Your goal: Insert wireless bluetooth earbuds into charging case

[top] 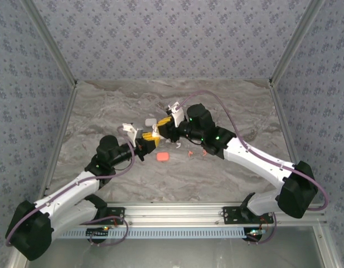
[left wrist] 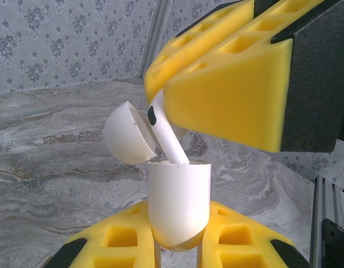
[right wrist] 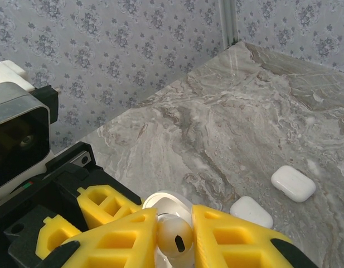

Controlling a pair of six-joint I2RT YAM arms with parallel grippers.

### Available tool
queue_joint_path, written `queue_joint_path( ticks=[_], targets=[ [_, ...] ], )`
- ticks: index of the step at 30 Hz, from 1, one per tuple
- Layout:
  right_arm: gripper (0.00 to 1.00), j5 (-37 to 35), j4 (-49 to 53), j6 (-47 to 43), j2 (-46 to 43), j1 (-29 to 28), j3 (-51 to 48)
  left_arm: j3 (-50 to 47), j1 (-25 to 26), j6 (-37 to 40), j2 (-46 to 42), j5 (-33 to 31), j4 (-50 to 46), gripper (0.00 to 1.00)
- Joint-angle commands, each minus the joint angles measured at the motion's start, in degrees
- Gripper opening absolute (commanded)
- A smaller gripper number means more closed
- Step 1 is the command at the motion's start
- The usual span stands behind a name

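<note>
Tabletop (top: 227, 106) of grey, marble-patterned stone, boxed in by walls (top: 172, 39) papered in a small blue-grey floral print. Slanting metal posts (top: 52, 47) mark the back corners, and a metal rail (top: 177, 211) runs along the near edge, where both arms are bolted.

Near the middle of the table the two arms meet. The left gripper (left wrist: 177, 215) has its yellow foam fingers (left wrist: 238, 237) clamped on the lower body of a white case (left wrist: 179, 192), holding it upright off the table. Its lid (left wrist: 130, 134) is tipped open to the left. The right gripper (right wrist: 174, 223) comes in from above, pinching a white earbud (left wrist: 163, 131) by its head. The earbud is tilted, with its stem tip inside the mouth of the case and its head above the rim, just beside the open lid.

The right gripper's foam fingers hang over the case and hide much of its opening in the right wrist view.

On the table just in front of the grippers lies a closed coral case (top: 163, 157). To its right are two tiny red earbuds (top: 204, 152), near each other. Two closed white cases (right wrist: 293, 183) lie side by side on the stone beyond the grippers.
</note>
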State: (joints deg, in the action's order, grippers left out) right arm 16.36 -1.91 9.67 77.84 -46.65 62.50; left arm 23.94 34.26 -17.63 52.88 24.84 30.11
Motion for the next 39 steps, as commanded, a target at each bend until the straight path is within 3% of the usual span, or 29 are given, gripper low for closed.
queue_joint_path(
  ticks=[1,9,16,29,33,39],
  targets=[
    [0.23,3.02,0.2,0.08,0.82,-0.46,1.83,2.06,0.37,0.22,-1.12,0.74,1.8,0.0],
    [0.27,8.32,0.9,1.49,1.3,-0.03,2.78,2.06,0.32,0.18,-1.2,0.76,2.04,0.0],
    [0.41,13.7,1.7,4.28,-0.24,2.99,5.35,2.06,0.29,0.16,-1.2,0.83,2.55,0.0],
    [0.54,2.41,17.77,5.2,-5.46,14.59,6.46,2.05,0.29,1.72,-3.35,-3.28,1.36,0.0],
    [0.54,-0.36,20.9,6.94,-2.76,18.04,2.7,2.06,0.3,2.16,-4.53,-4.23,0.68,0.0],
    [0.54,-2.82,22.1,9.99,5.92,17.58,-0.34,2.16,0.3,2.68,-5.76,-5.11,-0.81,0.0]
  ],
)
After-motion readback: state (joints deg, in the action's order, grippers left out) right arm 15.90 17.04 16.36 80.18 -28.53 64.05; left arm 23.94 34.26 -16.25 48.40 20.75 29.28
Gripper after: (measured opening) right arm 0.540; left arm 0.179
